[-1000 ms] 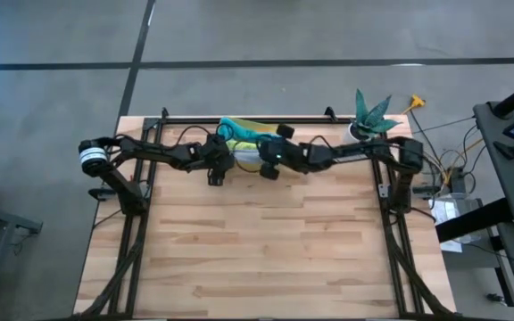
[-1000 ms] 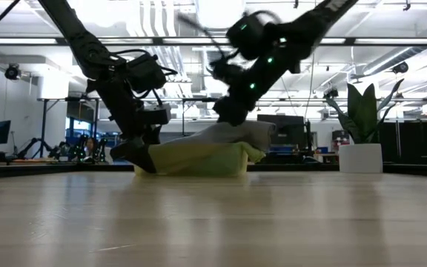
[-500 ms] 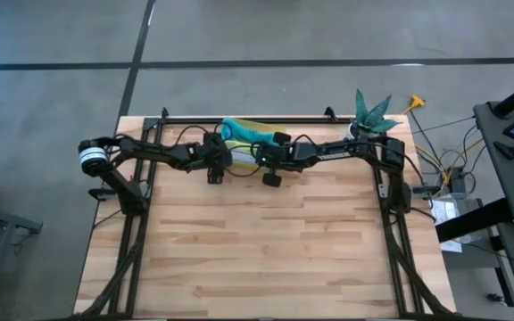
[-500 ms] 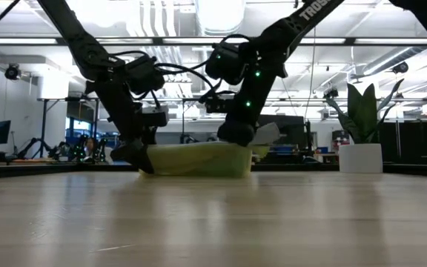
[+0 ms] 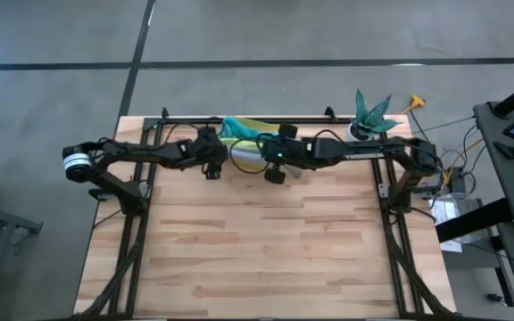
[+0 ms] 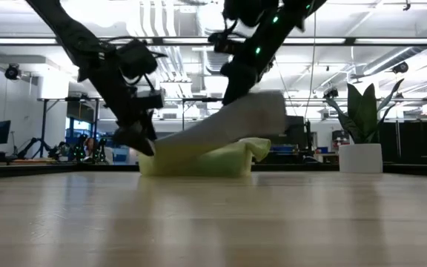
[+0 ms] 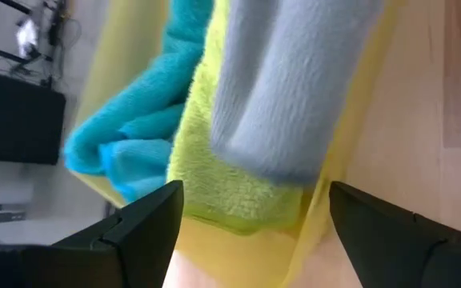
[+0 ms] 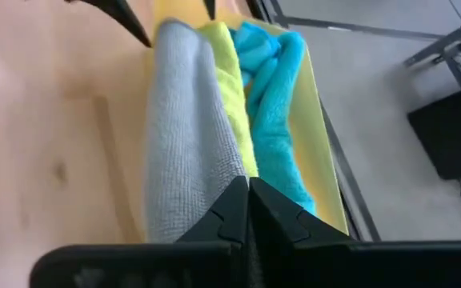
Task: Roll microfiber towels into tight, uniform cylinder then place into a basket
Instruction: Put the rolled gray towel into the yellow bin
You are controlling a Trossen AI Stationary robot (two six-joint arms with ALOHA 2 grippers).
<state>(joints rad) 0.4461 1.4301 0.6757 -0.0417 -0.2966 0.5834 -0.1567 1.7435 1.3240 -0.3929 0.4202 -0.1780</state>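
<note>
The grey towel (image 6: 228,122) is a rolled cylinder, and in the low view it sits mid-frame, tilted: its right end is lifted, its left end dips toward the basket (image 6: 195,162). From above it shows near the top centre of the frame, at the basket's front edge (image 5: 246,155). In the right wrist view it lies alongside the lime green towel (image 8: 229,96) and the teal towel (image 8: 274,104), both already in the yellow bin.

It looks soft, light and fluffy, the sort of thing that sags and unrolls if pinched at one end only. I'd judge the middle of the roll the safer place to hold it, squeezing across the roll so the layers stay tight.

The right gripper (image 8: 249,200) has its fingers pressed together; it looks pinched on the grey towel's raised end, though the contact itself is hard to make out. The left gripper (image 7: 250,216) stands wide and holds nothing, just beside the basket's left end, its fingers (image 7: 138,228) either side of the view.
</note>
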